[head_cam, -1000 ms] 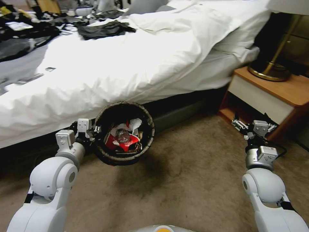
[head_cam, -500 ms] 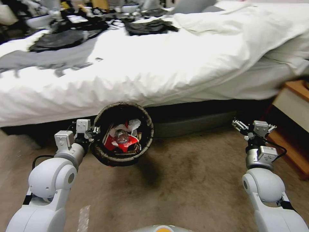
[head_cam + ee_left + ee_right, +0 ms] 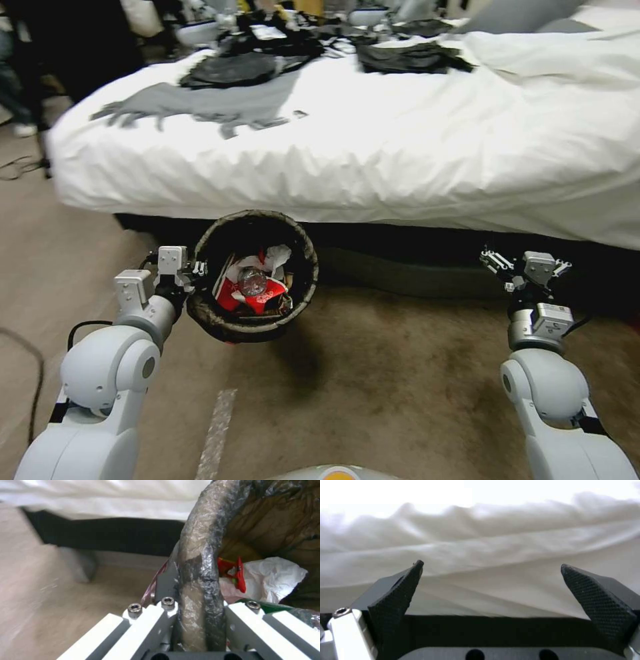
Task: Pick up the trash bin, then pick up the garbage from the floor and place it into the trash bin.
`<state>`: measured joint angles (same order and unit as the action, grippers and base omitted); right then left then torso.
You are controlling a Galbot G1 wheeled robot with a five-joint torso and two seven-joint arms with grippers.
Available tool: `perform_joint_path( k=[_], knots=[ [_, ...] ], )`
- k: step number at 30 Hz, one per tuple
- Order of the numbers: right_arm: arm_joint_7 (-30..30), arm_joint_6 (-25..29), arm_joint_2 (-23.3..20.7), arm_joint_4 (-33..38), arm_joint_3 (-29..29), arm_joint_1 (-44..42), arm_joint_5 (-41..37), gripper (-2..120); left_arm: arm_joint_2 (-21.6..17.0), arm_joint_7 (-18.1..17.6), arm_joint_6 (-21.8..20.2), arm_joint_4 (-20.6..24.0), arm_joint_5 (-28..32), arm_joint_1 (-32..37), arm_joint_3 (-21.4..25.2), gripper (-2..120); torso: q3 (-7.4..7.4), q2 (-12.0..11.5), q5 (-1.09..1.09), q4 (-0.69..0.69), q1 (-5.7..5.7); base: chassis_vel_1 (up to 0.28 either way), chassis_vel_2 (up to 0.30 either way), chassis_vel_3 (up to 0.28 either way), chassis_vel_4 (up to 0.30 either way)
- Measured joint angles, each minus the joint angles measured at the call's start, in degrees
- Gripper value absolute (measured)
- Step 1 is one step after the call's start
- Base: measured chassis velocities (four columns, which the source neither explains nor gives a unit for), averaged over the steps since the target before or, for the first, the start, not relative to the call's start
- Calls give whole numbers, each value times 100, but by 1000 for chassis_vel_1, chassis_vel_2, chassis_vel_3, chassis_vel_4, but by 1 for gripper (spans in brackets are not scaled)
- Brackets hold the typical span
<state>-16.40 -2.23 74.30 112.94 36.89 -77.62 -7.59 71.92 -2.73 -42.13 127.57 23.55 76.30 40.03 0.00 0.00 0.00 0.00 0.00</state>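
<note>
The left claw (image 3: 193,272) is clamped on the rim of the small round bin with a dark bag liner (image 3: 253,277), holding it above the beige carpeted floor (image 3: 400,373) beside the white bed (image 3: 400,153). Red-and-white wrappers (image 3: 250,297) already lie inside. The right claw (image 3: 523,267), raised forward, gapes wide and empty. Next probably comes finding remaining litter.

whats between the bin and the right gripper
Only bare carpet with the bed's dark base behind it, as the head view shows. The left gripper holds the trash bin by its rim; the right gripper is open.
</note>
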Motion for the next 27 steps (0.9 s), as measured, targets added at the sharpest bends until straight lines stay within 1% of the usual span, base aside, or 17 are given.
perform_joint_path(
  k=[27],
  knots=[
    [23, -2, 61, -81, -75, 41, 40, 100, -26, -29, 0, -83, 28, -43, -3, 0, 0, 0, 0, -1, 0, 126, 122, 129, 124]
  ],
)
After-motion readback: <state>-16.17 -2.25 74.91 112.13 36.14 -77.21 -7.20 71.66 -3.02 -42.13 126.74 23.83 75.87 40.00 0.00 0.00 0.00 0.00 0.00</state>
